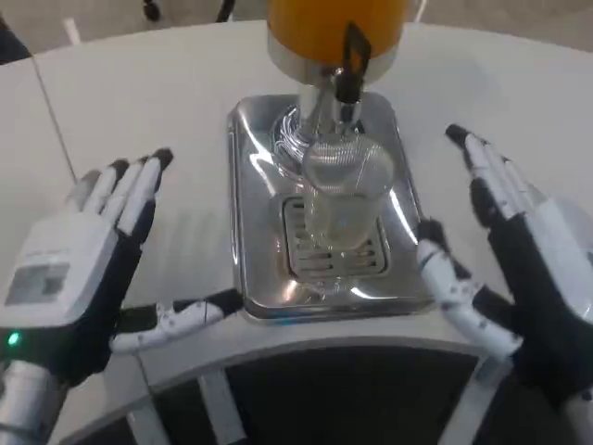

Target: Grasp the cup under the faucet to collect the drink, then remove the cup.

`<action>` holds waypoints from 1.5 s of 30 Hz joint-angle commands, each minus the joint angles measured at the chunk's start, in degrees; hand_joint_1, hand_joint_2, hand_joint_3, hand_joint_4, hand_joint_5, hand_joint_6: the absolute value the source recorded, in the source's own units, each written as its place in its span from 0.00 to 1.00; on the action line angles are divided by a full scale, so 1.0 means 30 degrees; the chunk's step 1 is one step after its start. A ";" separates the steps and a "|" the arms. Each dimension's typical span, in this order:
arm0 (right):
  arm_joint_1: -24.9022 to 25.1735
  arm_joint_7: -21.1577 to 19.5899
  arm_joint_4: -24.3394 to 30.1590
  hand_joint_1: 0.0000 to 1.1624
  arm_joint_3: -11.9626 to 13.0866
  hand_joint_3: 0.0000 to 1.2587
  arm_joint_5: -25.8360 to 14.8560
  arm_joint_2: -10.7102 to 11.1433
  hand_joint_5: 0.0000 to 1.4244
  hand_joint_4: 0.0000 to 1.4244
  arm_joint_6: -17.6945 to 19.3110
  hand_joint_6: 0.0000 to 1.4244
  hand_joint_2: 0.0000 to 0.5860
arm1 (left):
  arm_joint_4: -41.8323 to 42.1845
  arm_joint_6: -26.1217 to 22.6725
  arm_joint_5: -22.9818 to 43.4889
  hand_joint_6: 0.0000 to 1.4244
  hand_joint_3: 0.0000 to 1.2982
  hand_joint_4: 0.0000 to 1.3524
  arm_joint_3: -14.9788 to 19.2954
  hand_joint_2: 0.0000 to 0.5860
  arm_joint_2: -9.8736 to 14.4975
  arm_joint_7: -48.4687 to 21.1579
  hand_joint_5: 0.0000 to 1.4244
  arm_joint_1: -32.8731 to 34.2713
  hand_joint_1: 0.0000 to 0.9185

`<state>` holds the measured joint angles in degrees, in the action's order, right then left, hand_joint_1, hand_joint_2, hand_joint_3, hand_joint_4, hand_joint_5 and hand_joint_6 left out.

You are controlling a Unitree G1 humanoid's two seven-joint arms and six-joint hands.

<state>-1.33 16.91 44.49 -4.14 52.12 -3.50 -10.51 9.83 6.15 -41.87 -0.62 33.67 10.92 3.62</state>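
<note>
A clear ribbed plastic cup (pixel 344 197) stands upright on the drip grate of the silver dispenser base (pixel 255 195), right under the faucet with its black lever (pixel 351 57). The orange drink tank (pixel 334 23) rises above it. My left hand (pixel 88 264) lies to the left of the base, fingers spread, thumb reaching toward the base's front corner, holding nothing. My right hand (pixel 514 264) is to the right of the base, fingers spread, thumb near the base's right front corner, also holding nothing. Neither hand touches the cup.
The white table (pixel 157 102) curves around the dispenser, and its front edge runs just below the base. A thin dark seam (pixel 54 120) crosses the table at the far left. Dark floor shows under the front edge.
</note>
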 commanded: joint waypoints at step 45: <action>1.1582 -0.2281 -0.6653 0.37 -0.1035 0.03 -1.2067 0.1406 0.00 0.00 -0.4890 0.02 0.97 | 0.4224 -0.0675 -0.2929 0.00 0.00 0.00 -0.0112 0.12 -0.2271 -0.0722 0.00 -0.5211 0.16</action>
<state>32.74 9.10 24.95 -6.03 16.52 -0.17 -24.66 22.75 4.02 -50.20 -0.83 27.51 8.51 -11.17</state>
